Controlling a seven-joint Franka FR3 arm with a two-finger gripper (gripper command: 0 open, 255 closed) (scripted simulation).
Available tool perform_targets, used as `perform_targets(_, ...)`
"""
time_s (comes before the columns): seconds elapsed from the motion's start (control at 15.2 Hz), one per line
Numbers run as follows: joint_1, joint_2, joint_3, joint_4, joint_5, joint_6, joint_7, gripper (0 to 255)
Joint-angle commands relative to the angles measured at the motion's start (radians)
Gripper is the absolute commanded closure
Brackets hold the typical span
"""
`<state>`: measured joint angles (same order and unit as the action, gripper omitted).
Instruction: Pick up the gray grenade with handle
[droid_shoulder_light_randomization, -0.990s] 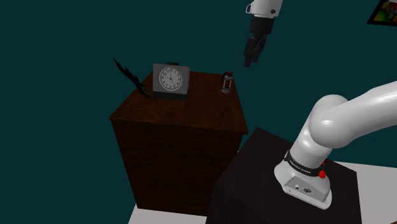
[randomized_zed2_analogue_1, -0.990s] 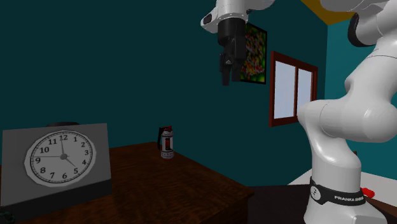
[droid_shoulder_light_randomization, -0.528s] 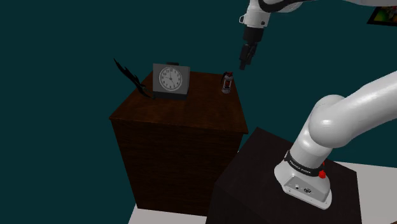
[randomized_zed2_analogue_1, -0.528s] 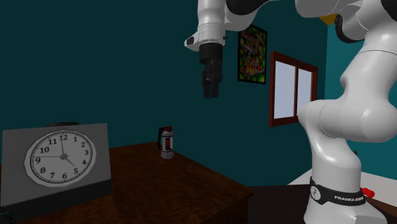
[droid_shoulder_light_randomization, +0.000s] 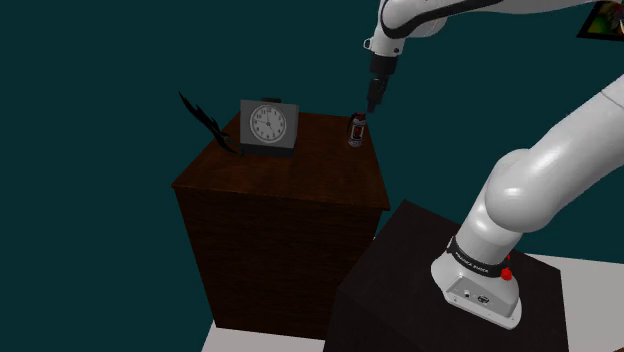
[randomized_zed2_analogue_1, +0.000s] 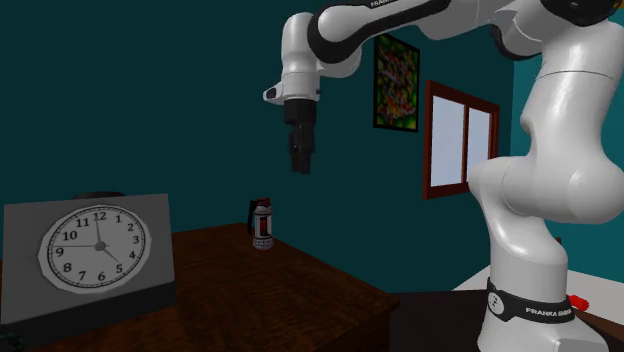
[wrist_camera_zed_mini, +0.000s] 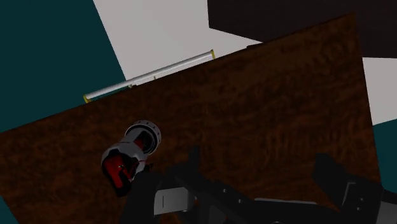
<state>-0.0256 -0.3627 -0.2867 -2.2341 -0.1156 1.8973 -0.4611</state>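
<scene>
Two black fingers stand wide apart with only the brown wooden top between them, so the jaws are open and hold nothing. In the wrist view the gray grenade sits just outside one finger. Its red-marked end is partly covered by the hand's dark body, and its handle is hard to make out there.

The gripper points down and hangs in the air above the grenade, clear of it. The grenade stands upright on the top, well apart from the clock, on the clock's right in the shoulder view and near the far right corner. On the clock's other side a thin black jagged shape sticks up, and I cannot tell what it is.

In the second exterior view the gripper hangs higher than the grenade. The clock is cut off at the frame's lower left, and a small dark thing peeks over its upper edge, mostly hidden.
</scene>
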Motion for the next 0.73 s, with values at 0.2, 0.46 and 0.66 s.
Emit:
perform_targets(0.2,0.0,0.178,-0.07,0.102,0.03,0.08,-0.14,0)
perform_targets(0.46,-0.01,0.335,-0.111,0.213,0.085,0.121,-0.256,0)
perform_targets(0.66,-0.028,0.458,-0.127,0.312,0.137,0.138,-0.342,0)
